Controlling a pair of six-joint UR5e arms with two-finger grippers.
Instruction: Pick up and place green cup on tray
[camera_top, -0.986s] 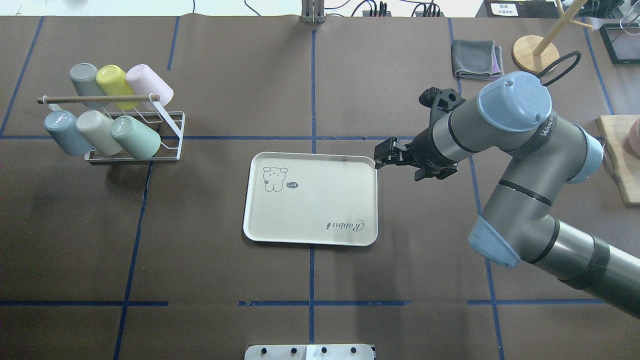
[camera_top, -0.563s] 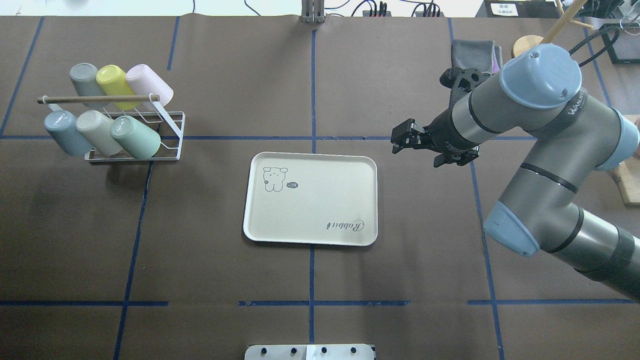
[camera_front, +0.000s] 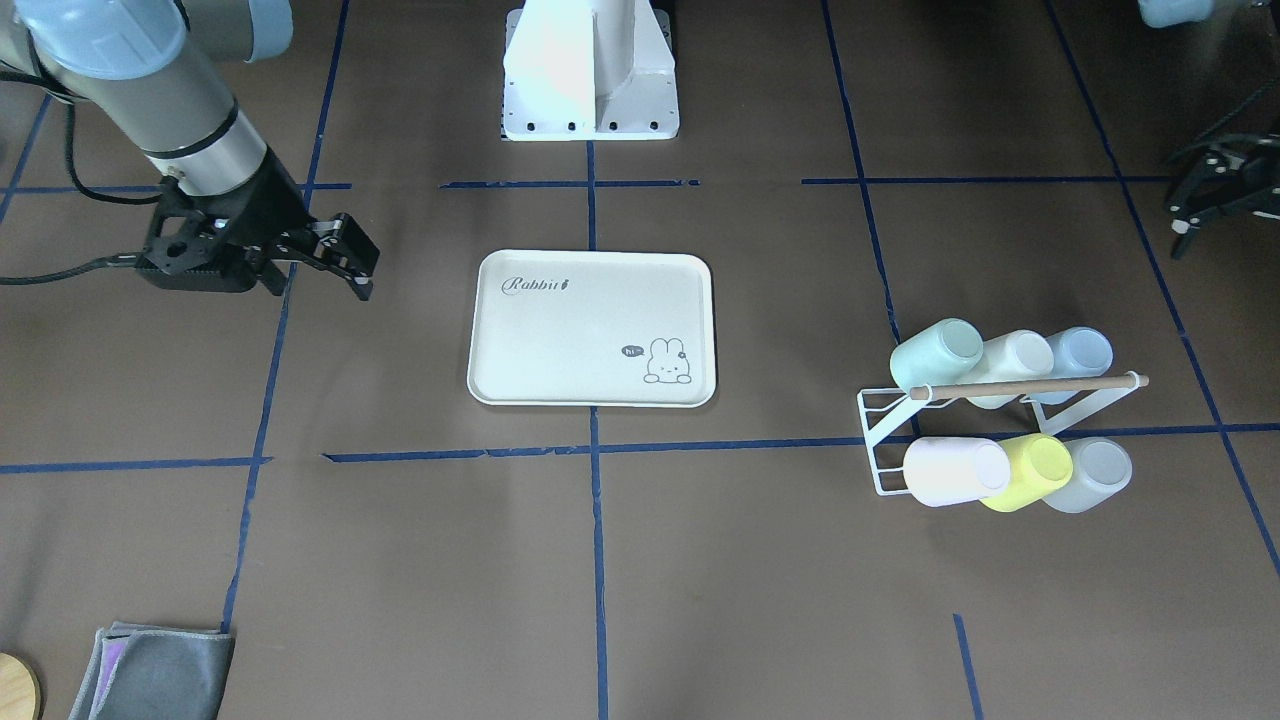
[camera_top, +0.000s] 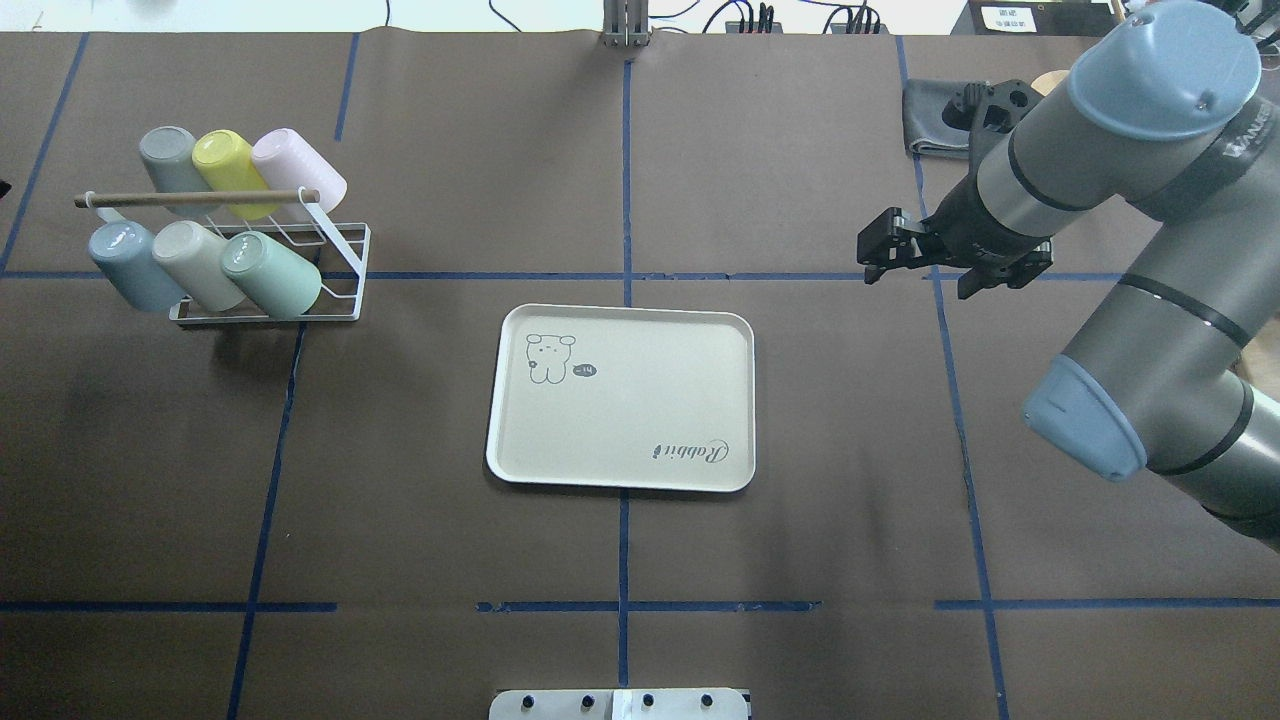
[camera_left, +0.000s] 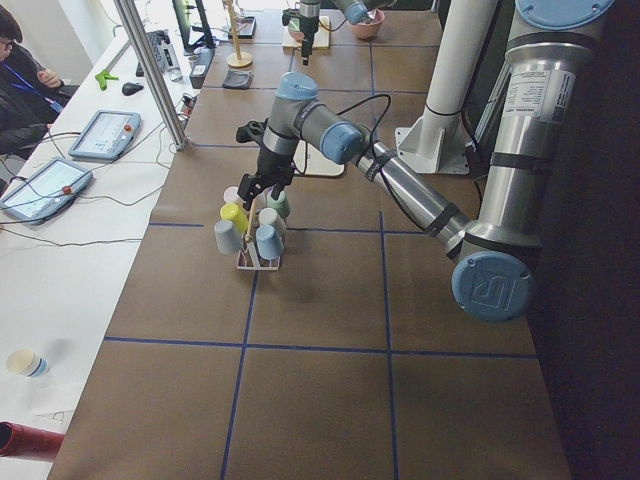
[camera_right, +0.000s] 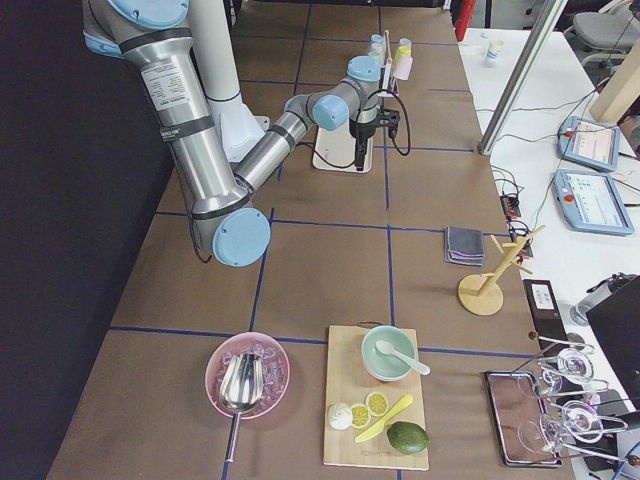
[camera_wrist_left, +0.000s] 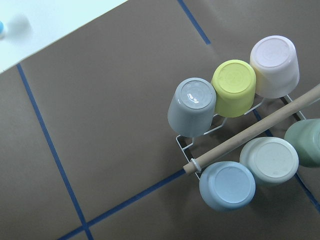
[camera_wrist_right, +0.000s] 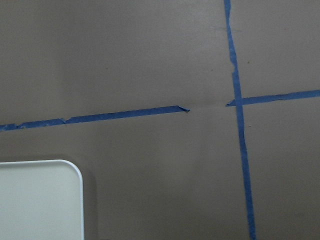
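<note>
The green cup (camera_top: 272, 272) lies tilted on a white wire rack (camera_top: 345, 262) at the table's left, the nearest-to-centre one of its front row. It also shows in the front view (camera_front: 935, 355) and at the right edge of the left wrist view (camera_wrist_left: 306, 142). The cream tray (camera_top: 620, 395) lies bare at the table's middle, and its corner shows in the right wrist view (camera_wrist_right: 40, 200). My right gripper (camera_top: 872, 255) is open and empty, to the right of the tray's far corner. My left gripper (camera_front: 1190, 205) looks open and hovers by the rack, apart from the cups.
The rack also holds yellow (camera_top: 225, 160), pink (camera_top: 295, 165), grey, cream and blue cups under a wooden rod (camera_top: 195, 198). A folded grey cloth (camera_top: 935, 115) lies at the far right. The robot base (camera_front: 590, 70) stands at the table's near edge.
My right arm has swung away from the tray's far right corner, moving right and farther back with the gripper still open. The tray, rack and cups have not moved.
</note>
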